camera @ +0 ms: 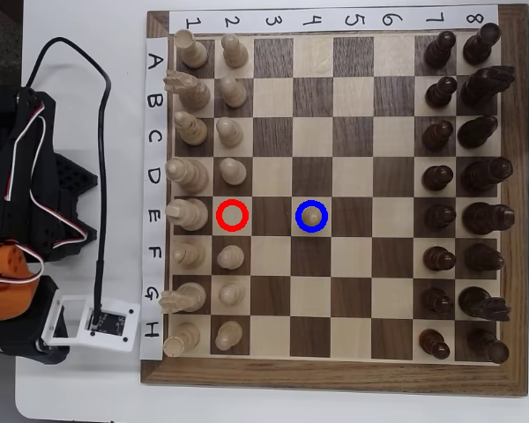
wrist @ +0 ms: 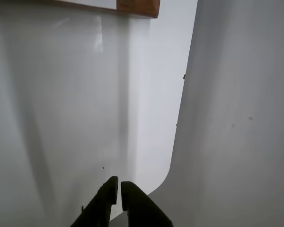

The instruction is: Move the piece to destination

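A small pale pawn, the piece (camera: 311,213), stands upright inside the blue ring that marks the destination (camera: 311,227), on a light square in row E, column 4 of the overhead view. The red ring (camera: 233,215), two squares to its left, encloses a bare square. My gripper (wrist: 119,185) shows at the bottom of the wrist view. Its dark fingers are shut together with nothing between them, above the white table and away from the board. In the overhead view the arm (camera: 18,203) is folded up left of the board.
Pale pieces (camera: 192,172) fill the board's two left columns and dark pieces (camera: 463,176) the two right ones. The wooden board frame (camera: 335,381) lies on a white table (camera: 70,388). In the wrist view the board corner (wrist: 138,7) is at the top and the rounded table edge (wrist: 173,156) at right.
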{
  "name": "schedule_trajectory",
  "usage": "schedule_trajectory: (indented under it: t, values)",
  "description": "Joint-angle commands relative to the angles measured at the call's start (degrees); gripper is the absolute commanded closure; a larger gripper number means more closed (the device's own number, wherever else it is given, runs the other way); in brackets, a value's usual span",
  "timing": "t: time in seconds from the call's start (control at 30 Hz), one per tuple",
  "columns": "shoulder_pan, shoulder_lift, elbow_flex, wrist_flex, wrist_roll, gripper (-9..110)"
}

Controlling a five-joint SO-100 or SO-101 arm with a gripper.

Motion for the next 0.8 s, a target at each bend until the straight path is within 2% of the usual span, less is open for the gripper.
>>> schedule_trajectory:
  t: [0.0,0.33,0.77]
  values:
    - [-0.79,3.78,1.49,-0.18,-0.70,101]
    - [-2.11,3.78,1.76,-1.32,-3.43,101]
    - [4.04,3.78,2.02,-2.37,-1.67,101]
